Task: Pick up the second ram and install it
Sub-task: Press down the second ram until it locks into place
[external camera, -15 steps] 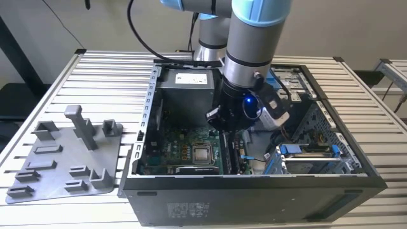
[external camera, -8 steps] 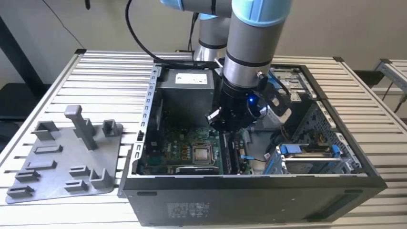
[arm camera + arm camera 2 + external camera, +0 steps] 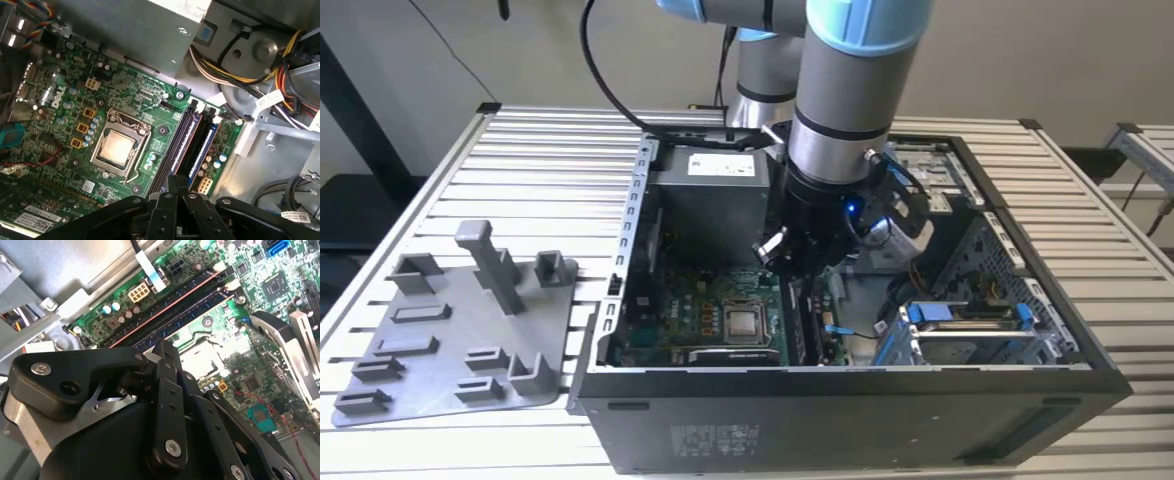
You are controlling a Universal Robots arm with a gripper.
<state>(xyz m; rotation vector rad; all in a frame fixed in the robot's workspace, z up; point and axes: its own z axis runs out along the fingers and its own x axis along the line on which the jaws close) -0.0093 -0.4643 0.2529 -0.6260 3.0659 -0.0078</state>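
Observation:
My gripper (image 3: 783, 266) hangs inside the open computer case (image 3: 630, 250), low over the motherboard's memory slots. Its black fingers (image 3: 178, 181) are shut tip to tip, and I see nothing held between them. In both wrist views, thin dark sticks stand on edge in the long slots beside the processor socket (image 3: 120, 147). The second ram (image 3: 183, 142) is the stick nearer the socket, running away from my fingertips (image 3: 165, 347), and it appears again as a dark strip (image 3: 192, 314). Whether the tips touch its end is hidden.
A grey holder tray (image 3: 454, 345) with upright posts lies on the slatted table at the exterior view's left. Inside the case, the power supply (image 3: 707, 195) and bundled cables (image 3: 240, 75) crowd one side of the slots. A drive cage (image 3: 961, 330) stands at the exterior view's right.

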